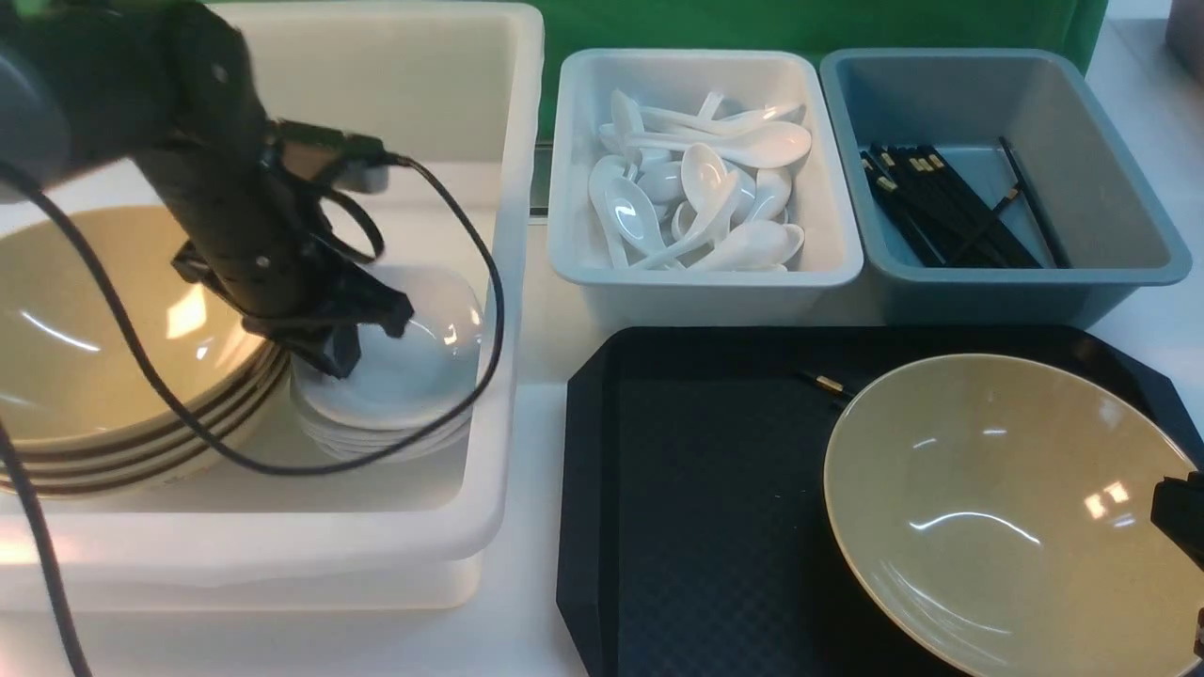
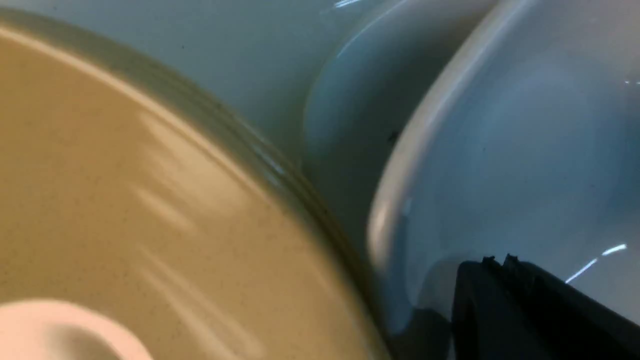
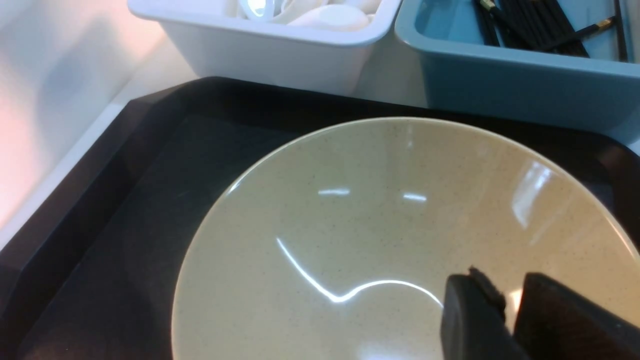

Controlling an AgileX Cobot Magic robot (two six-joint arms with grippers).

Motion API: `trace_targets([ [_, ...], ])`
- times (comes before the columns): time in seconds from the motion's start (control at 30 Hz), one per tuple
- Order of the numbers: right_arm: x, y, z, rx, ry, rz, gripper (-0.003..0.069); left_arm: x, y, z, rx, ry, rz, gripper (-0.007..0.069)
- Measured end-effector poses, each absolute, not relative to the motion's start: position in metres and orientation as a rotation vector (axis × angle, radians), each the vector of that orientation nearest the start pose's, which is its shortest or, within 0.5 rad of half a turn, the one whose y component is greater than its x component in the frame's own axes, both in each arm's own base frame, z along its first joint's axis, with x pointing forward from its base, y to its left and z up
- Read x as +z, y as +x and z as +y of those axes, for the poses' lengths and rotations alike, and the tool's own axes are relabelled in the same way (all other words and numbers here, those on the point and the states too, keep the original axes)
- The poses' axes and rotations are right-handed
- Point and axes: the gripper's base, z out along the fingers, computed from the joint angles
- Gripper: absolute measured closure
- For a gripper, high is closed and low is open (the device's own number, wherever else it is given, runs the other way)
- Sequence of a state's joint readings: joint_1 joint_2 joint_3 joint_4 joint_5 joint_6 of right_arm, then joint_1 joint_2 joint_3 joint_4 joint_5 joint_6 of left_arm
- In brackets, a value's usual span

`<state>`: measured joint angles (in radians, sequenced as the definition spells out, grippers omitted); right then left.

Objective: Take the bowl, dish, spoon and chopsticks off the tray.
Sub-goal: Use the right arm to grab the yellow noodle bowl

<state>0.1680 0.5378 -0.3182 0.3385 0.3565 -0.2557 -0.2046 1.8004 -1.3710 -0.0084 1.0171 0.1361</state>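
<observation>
One bowl is on the tray; one gold-banded end of the chopsticks peeks out behind it. The right gripper is at the bowl's rim, fingers narrowly apart (whether they grip cannot be told). The left gripper, closed and empty, hangs over the dish topping a stack in the white tub, beside the stacked bowls.

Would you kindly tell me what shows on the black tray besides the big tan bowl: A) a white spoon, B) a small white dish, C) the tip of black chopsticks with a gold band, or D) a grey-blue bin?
C: the chopsticks, gold band showing, poke out from behind the bowl on the tray.
</observation>
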Motion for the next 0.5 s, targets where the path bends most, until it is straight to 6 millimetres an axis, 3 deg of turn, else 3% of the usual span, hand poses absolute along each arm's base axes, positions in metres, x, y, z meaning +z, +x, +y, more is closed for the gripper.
trace_targets([
  [0.23, 0.248, 0.106, 0.029, 0.263, -0.180, 2.040, 0.0487, 0.236, 0.356, -0.088, 0.082, 0.562, 2.853, 0.0633],
  [0.33, 0.248, 0.106, 0.029, 0.263, -0.180, 2.040, 0.0487, 0.253, 0.353, -0.088, 0.072, 0.548, 2.778, 0.0633],
  [0.5, 0.248, 0.106, 0.029, 0.263, -0.180, 2.040, 0.0487, 0.306, 0.347, -0.084, 0.061, 0.450, 2.494, 0.0633],
])
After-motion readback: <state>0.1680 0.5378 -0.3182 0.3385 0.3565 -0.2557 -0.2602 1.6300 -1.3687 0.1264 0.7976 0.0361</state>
